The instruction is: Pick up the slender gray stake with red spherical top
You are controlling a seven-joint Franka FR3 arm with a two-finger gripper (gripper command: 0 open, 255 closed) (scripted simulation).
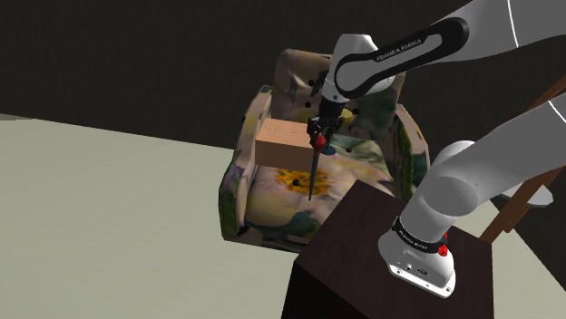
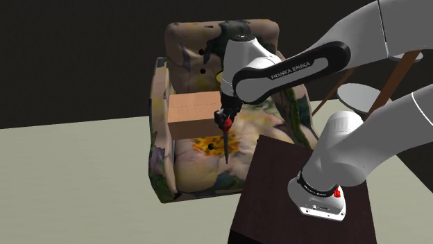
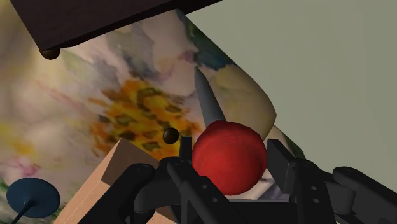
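The slender gray stake (image 1: 313, 172) (image 2: 226, 144) hangs point down over the flowered armchair seat (image 1: 281, 195), its red ball top (image 1: 319, 141) (image 2: 225, 123) up in my gripper (image 1: 321, 134) (image 2: 224, 116). In the wrist view the gripper (image 3: 232, 162) is shut on the red ball (image 3: 229, 157), a black finger (image 3: 287, 167) pressing on each side. The gray shaft (image 3: 207, 100) points down toward the seat. Whether the tip touches the cushion I cannot tell.
A tan cardboard box (image 1: 283, 145) (image 2: 193, 115) sits on the armchair (image 2: 208, 48) just beside the gripper. The dark stand (image 1: 381, 263) is close in front of the chair. A wooden stand with round pale shelves is to the right.
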